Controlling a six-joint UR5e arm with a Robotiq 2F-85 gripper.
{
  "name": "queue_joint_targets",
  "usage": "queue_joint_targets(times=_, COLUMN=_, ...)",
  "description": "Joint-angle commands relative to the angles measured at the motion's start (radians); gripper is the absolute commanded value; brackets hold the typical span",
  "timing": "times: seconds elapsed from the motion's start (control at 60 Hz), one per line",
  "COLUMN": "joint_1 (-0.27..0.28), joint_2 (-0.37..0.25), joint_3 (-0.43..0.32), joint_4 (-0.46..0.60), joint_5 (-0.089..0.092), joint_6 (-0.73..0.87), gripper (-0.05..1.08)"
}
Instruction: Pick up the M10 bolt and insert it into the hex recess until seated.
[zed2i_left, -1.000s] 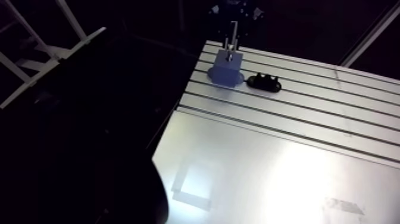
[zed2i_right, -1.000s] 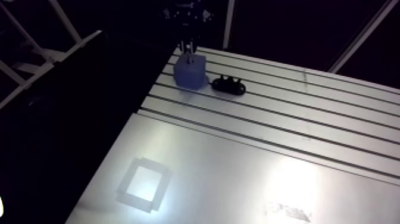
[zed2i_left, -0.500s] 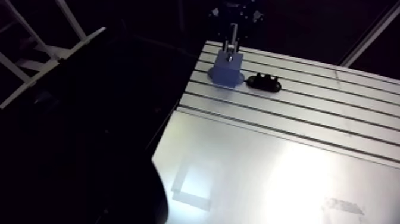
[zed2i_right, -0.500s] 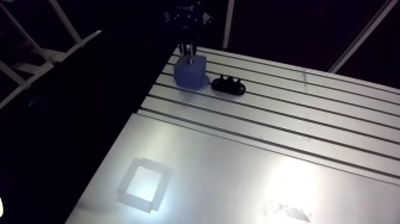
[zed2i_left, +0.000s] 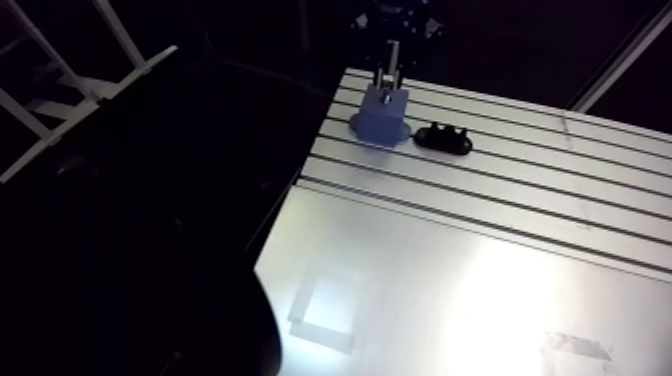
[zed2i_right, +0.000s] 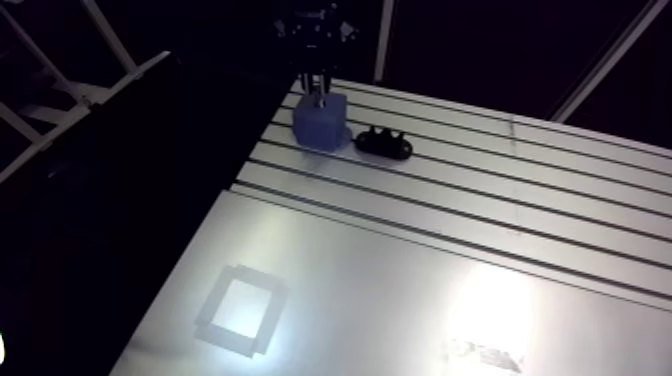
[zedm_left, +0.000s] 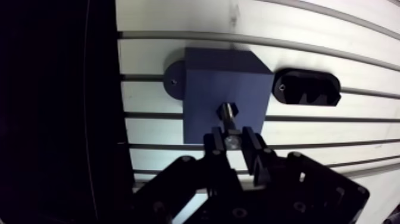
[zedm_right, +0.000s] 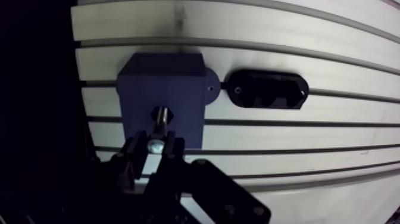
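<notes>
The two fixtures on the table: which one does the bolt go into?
The blue block: the bolt, gripped by the pincer, meets the hex recess in its top. The black holder lies beside it, apart from the pincer.

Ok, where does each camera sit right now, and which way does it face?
Arm view: fixed above the near end, looking down across the table at the far blue block; the tool shows small above it.
Wrist view: on the wrist, looking down past the tool, shut on the bolt over the block.
Shared: block, tool, black holder.
</notes>
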Motion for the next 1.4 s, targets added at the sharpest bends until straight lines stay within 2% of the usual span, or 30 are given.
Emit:
queue_joint_targets(times=0.017, joint_1=0.0, joint_2=0.0, joint_3=-0.001, joint_4=0.0, joint_5=0.0, joint_6=0.001, gripper=0.69)
queue_joint_targets(times=0.183, joint_1=-0.002, joint_2=0.002, joint_3=-0.002, joint_4=0.0, joint_5=0.0, joint_6=0.0, gripper=0.67)
queue_joint_targets(times=0.233, joint_1=-0.003, joint_2=0.002, joint_3=-0.002, joint_4=0.0, joint_5=0.0, joint_6=0.0, gripper=0.63)
queue_joint_targets(times=0.25, joint_1=-0.003, joint_2=0.002, joint_3=-0.002, joint_4=0.0, joint_5=0.0, joint_6=0.0, gripper=0.57)
queue_joint_targets(times=0.267, joint_1=-0.003, joint_2=0.002, joint_3=-0.002, joint_4=0.0, joint_5=0.0, joint_6=0.0, gripper=0.57)
queue_joint_targets(times=0.283, joint_1=-0.003, joint_2=0.002, joint_3=-0.004, joint_4=0.0, joint_5=-0.001, joint_6=0.0, gripper=0.49)
queue_joint_targets(times=0.3, joint_1=-0.003, joint_2=0.002, joint_3=-0.004, joint_4=0.0, joint_5=-0.001, joint_6=0.0, gripper=0.49)
queue_joint_targets(times=0.317, joint_1=-0.003, joint_2=0.002, joint_3=-0.004, joint_4=0.0, joint_5=-0.001, joint_6=0.0, gripper=0.35)
queue_joint_targets(times=0.333, joint_1=-0.003, joint_2=0.002, joint_3=-0.004, joint_4=0.0, joint_5=-0.001, joint_6=0.0, gripper=0.35)
queue_joint_targets(times=0.35, joint_1=-0.003, joint_2=0.002, joint_3=-0.004, joint_4=0.0, joint_5=-0.003, joint_6=0.0, gripper=0.2)
queue_joint_targets(times=0.4, joint_1=-0.004, joint_2=0.002, joint_3=-0.005, joint_4=0.001, joint_5=-0.003, joint_6=-0.002, gripper=0.14)
queue_joint_targets(times=0.433, joint_1=-0.005, joint_2=0.002, joint_3=-0.005, joint_4=0.001, joint_5=-0.005, joint_6=0.0, gripper=0.01)
queue_joint_targets(times=1.4, joint_1=-0.006, joint_2=-0.002, joint_3=0.001, joint_4=0.0, joint_5=-0.004, joint_6=0.001, gripper=0.01)
